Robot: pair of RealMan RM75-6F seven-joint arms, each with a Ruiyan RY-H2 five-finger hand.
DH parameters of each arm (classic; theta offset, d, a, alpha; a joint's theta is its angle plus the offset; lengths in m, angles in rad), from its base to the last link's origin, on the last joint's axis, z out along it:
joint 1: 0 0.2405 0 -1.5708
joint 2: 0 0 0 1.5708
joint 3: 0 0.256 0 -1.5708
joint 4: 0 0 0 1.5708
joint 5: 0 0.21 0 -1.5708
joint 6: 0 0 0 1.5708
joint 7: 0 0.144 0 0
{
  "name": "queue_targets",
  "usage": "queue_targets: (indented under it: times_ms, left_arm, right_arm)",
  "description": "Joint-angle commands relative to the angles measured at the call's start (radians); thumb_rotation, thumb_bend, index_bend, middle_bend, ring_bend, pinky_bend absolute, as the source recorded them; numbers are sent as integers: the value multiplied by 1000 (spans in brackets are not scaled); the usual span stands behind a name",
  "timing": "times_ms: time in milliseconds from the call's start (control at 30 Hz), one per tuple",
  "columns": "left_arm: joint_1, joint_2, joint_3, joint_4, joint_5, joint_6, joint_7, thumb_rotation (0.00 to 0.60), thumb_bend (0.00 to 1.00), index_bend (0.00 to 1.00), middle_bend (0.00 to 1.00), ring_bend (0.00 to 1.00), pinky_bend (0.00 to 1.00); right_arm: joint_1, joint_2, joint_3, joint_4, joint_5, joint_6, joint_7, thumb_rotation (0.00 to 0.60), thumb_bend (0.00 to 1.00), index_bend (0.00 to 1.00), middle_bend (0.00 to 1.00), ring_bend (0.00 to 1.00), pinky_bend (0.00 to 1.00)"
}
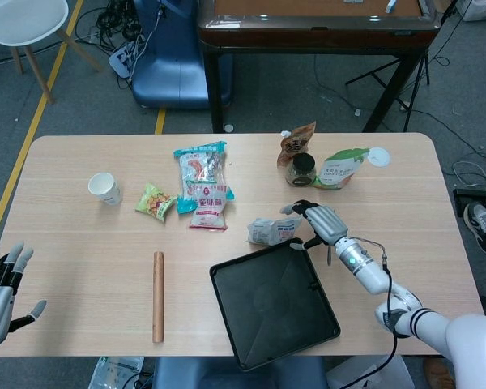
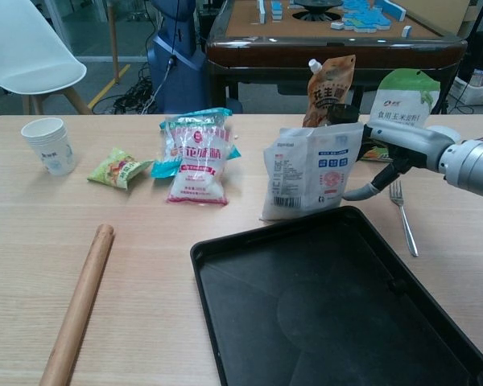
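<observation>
My right hand [image 1: 317, 224] [image 2: 389, 155] is at the right edge of an upright white pouch [image 1: 273, 231] [image 2: 312, 170]. Its fingers reach behind the pouch and its thumb curves toward the front lower corner. I cannot tell whether they touch, and no grip shows. A fork [image 2: 404, 215] lies on the table beneath this hand. The black tray [image 1: 275, 304] [image 2: 330, 305] lies directly in front of the pouch. My left hand [image 1: 0, 290] hovers off the table's front left corner, fingers spread and holding nothing, with the wooden rolling pin [image 1: 158, 296] nearest.
A paper cup [image 1: 104, 188], a green snack packet [image 1: 155, 202] and two plastic food bags [image 1: 202, 182] lie at the back left. A brown pouch [image 1: 297, 142], a dark jar [image 1: 300, 168] and a corn starch bag [image 1: 340, 168] stand behind the right hand.
</observation>
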Motion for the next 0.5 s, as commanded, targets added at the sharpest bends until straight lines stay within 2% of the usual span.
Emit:
queue_targets:
  times_ms: [33,500]
  left_arm:
    - [0,2,1,-4,2,0,4,600,199,69,30,87,28]
    - [5,8,1,-15,0,2,13,600,199,69,30,87,28]
  right_arm:
    - [13,-54,-21,76,-18,26,60,600,3,248,285,157,219]
    - [62,-181,-56,275,-26,13,155,600,3,248,297,157,219]
